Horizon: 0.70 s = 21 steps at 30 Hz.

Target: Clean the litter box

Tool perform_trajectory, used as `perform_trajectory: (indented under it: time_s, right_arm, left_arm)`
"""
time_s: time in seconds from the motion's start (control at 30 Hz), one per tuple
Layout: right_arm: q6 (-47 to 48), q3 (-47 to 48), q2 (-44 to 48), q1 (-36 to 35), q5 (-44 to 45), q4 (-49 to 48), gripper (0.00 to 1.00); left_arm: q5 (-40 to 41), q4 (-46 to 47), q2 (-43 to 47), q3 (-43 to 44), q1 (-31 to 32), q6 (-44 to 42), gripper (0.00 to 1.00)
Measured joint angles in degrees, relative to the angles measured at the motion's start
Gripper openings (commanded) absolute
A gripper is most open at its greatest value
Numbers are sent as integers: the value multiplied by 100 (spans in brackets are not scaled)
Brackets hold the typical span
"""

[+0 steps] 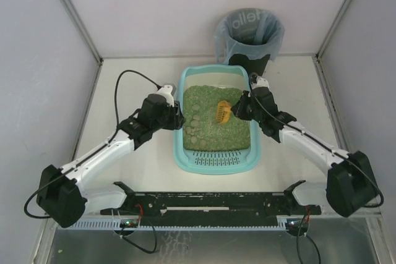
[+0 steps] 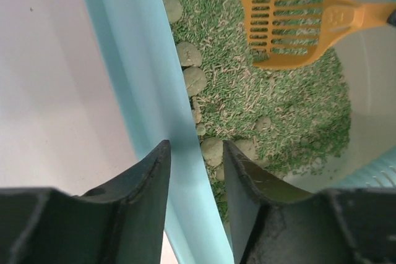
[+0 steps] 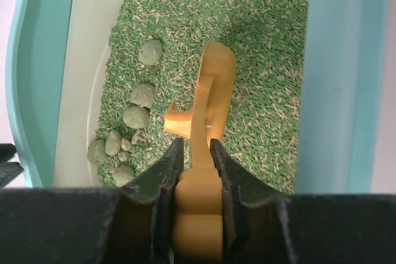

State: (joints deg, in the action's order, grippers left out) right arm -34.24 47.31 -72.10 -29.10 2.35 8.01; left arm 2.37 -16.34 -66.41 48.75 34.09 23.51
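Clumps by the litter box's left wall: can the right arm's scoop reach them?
Probably yes. The right gripper holds the scoop over the litter, with only loose litter between it and the clumps. The left gripper straddles the rim nearby and may crowd it.

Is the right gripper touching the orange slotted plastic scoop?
Touching. Right wrist view: the right gripper clamps the handle of the orange scoop, no gap.

**Pale bench, three loads**

Plain off-white bench (image 1: 309, 91), closed in by pale walls at left, right and back. At centre, flat on it, the light-teal litter box (image 1: 179, 153), grille ledge toward the near edge. Just behind, by the back wall, a round black bin (image 1: 249, 41) with grey-blue liner. Along the near edge, a black rail (image 1: 216, 201) bearing both arm bases.
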Motion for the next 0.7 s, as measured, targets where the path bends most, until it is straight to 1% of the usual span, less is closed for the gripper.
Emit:
perform_trajectory:
  time_s: [0.1, 0.27, 0.47, 0.63, 0.7]
  right_arm:
    - [-94, 155, -409, -17, -179, -254, 0]
    - [-586, 210, -1088, -175, -699, -957, 0]
    - [-1178, 210, -1644, -629, -1285, -1552, 0]
    - [-1467, 116, -1694, -616, -1471, -1908, 0]
    - [-1558, -42, -1652, -597, -1504, -2094, 0]
  left_arm:
    - [15, -46, -249, 17, 24, -20, 34]
    - [55, -96, -382, 57, 13, -17, 30]
    - [48, -127, -409, 87, 13, -17, 29]
    - [50, -133, -409, 87, 13, -17, 30]
    - [55, -138, -398, 87, 13, -17, 32]
